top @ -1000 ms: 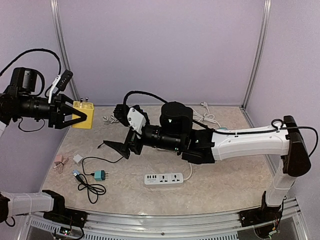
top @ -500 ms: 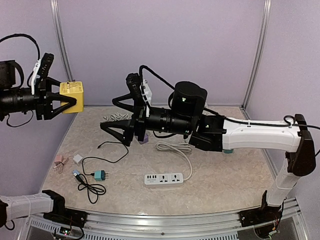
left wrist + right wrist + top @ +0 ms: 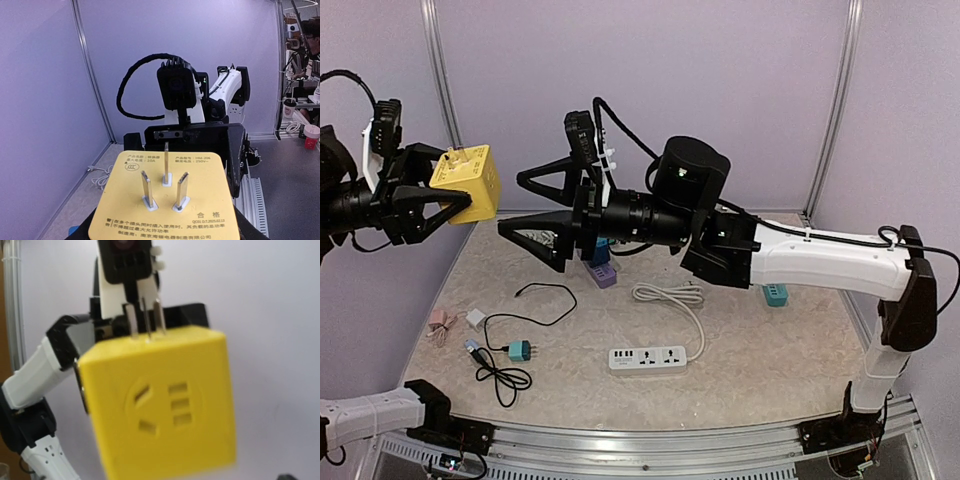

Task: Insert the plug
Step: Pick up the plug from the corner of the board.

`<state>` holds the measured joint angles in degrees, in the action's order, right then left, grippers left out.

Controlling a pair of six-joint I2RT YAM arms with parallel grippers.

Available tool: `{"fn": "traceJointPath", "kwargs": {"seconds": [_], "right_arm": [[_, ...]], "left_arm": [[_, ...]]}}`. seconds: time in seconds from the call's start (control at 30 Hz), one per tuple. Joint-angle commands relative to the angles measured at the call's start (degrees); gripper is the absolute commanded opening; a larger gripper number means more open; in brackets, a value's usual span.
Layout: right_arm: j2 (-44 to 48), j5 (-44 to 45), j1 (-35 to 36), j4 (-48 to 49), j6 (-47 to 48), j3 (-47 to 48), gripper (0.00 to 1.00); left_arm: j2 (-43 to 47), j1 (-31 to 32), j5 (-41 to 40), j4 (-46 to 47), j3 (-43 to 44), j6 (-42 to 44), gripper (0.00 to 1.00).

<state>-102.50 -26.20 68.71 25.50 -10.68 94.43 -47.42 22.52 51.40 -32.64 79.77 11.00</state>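
Top external view puts the left gripper (image 3: 448, 197) high at the left, well above the table (image 3: 770, 360), its two fingers clamped on one yellow plug (image 3: 475, 190). The plug is a blocky, near-cubic body with no clear long side. Three flat metal pins (image 3: 166, 161) stand from one face, a single pin behind and two angled in front, as the left wrist view shows. Seen from above they point roughly upward, and that is the only axis the plug has.

On the side face turned to the right wrist camera there seem to be five socket slots (image 3: 177, 403), though that picture is blurred. Near the plug and facing it in the air, the right gripper (image 3: 517, 205) has its two fingers spread wide with nothing between them.

Well below, on the table, lies one white power strip (image 3: 648, 357) — two sockets showing, long axis left to right — with its white cord (image 3: 672, 296) looping toward the back. Left of the strip sits one teal adapter (image 3: 520, 350) on a black cable.
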Motion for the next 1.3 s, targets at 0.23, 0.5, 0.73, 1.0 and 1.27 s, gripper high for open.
{"fn": "traceJointPath", "kwargs": {"seconds": [0.23, 0.5, 0.73, 1.0, 1.27], "right_arm": [[-8.7, -6.1, -0.1, -0.6, -3.4, 10.1, 0.79], [-7.6, -6.8, -0.2, 0.4, -2.3, 7.6, 0.33], [-4.1, -4.2, -0.2, -1.9, 0.8, 3.6, 0.0], [2.6, 10.7, 0.7, -38.7, 18.7, 2.8, 0.0], [0.4, 26.9, 7.3, -54.4, 29.5, 9.9, 0.0]], "left_arm": [[-1.5, 3.4, 5.0, 8.7, -5.9, -5.5, 0.0], [-1.1, 3.4, 5.1, 9.2, -6.9, -6.3, 0.0], [-0.9, 3.3, 2.9, 7.6, -7.3, -5.1, 0.16], [0.4, 2.7, -8.4, -22.0, -0.7, 31.8, 0.96], [-3.9, 14.3, -22.6, -30.8, 1.4, 35.7, 0.95]]}}
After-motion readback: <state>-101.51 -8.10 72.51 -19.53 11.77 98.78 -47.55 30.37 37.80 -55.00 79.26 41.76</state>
